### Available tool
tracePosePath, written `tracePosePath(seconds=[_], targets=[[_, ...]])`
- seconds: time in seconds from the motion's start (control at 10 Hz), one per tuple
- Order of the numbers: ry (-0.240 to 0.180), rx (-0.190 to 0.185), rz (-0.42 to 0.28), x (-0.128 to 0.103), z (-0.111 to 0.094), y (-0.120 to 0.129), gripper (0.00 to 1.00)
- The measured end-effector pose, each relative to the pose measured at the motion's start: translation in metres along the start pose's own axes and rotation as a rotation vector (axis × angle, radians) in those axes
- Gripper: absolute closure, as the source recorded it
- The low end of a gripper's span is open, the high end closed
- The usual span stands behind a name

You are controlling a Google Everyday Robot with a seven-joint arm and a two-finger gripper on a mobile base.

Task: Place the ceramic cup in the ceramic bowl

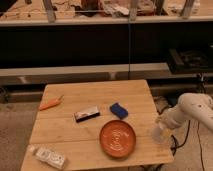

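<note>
The ceramic bowl (117,138), a wide orange-red dish with a pale swirl at its centre, sits on the wooden table (95,95) near the front right. The ceramic cup (157,135), small and pale, stands at the table's right edge, just right of the bowl. My gripper (161,127) comes in from the right on a white arm (192,110). It is right at the cup, at its top and right side, and partly covers it.
A blue block (118,110) lies just behind the bowl. A dark flat packet (87,114) is at mid-table, an orange carrot (51,103) at the left edge, and a pale bottle (49,156) lying at the front left corner. Shelving stands behind the table.
</note>
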Motion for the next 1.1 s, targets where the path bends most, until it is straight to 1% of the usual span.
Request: tracePosePath(seconds=[0.1, 0.2, 0.4, 0.5, 0.6, 0.7, 0.8, 1.1], targets=[[0.011, 0.0, -0.003, -0.002, 0.002, 0.0, 0.64], [0.01, -0.001, -0.005, -0.007, 0.003, -0.001, 0.68], [0.008, 0.0, -0.007, -0.008, 0.003, -0.002, 0.89], [0.008, -0.001, -0.008, -0.009, 0.003, -0.002, 0.97], [0.009, -0.001, -0.012, -0.009, 0.002, -0.002, 1.0], [-0.006, -0.01, -0.022, -0.015, -0.002, 0.0, 1.0], [-0.023, -0.006, -0.035, -0.029, -0.013, -0.003, 1.0], [-0.04, -0.008, -0.072, -0.05, -0.03, -0.006, 1.0]])
